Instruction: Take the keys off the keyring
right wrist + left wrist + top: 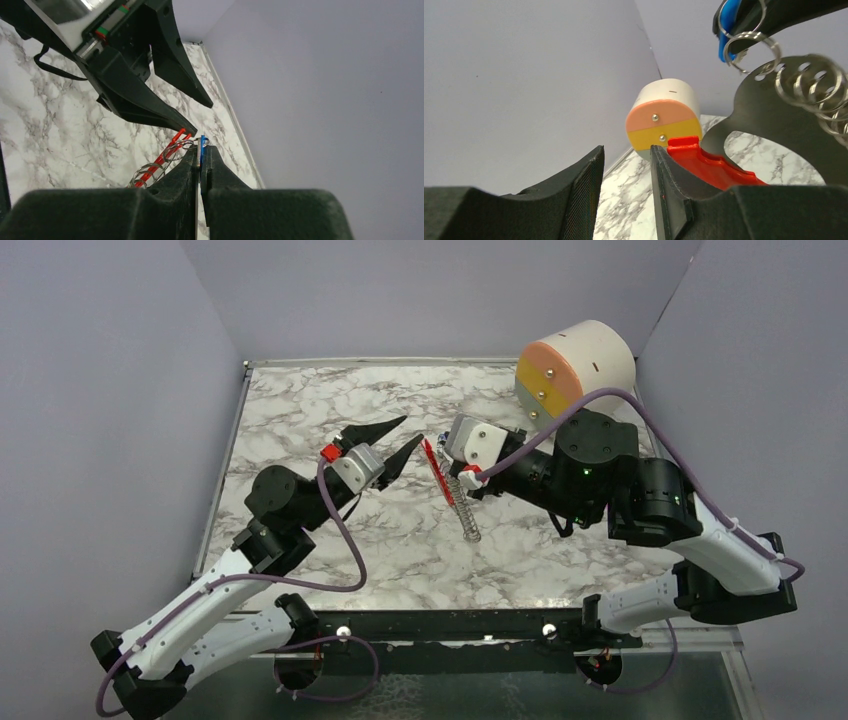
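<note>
The red keyring (432, 468) hangs tilted above the marble table, with a chain of silver rings (466, 512) trailing down. My right gripper (441, 443) is shut on the small blue-headed key (202, 146) at the top of the bunch. The right wrist view also shows the keyring (167, 155) and the rings (150, 170) beside the jaws. My left gripper (392, 440) is open and empty just left of the keyring. In the left wrist view the keyring (709, 164) lies against the outside of the right finger (669, 190), under a flat grey key (774, 117) and the blue key (727, 22).
A round cream drawer unit (575, 365) with pink and yellow fronts stands at the back right and also shows in the left wrist view (664, 117). Grey walls enclose the marble table (300, 410). Purple cables loop over both arms.
</note>
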`<state>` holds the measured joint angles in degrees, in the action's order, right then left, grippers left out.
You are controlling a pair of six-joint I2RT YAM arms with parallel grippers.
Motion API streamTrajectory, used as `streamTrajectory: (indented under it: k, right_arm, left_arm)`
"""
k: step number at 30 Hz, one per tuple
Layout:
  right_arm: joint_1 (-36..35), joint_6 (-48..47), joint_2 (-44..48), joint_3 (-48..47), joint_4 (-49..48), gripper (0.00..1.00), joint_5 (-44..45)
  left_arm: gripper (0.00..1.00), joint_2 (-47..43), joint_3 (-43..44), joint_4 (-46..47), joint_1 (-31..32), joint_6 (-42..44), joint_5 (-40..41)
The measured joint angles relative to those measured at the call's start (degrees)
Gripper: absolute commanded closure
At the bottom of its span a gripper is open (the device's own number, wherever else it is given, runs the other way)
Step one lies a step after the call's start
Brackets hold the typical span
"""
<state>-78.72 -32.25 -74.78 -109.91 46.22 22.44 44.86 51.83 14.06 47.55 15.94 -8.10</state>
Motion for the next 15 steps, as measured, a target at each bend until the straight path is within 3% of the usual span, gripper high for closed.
streamTrajectory:
  k: [10, 15]
  right_arm:
    - [0.0, -5.0, -3.1, -2.8, 0.0, 0.99, -1.4]
    - [0.0, -5.6, -3.9, -4.0, 0.0, 0.99, -1.4]
  left_arm:
    - [0.61, 8.0, 4.1, 1.8, -0.4, 4.2, 6.0]
    - [0.61, 12.5, 10.4, -0.1, -6.3, 5.3, 4.6]
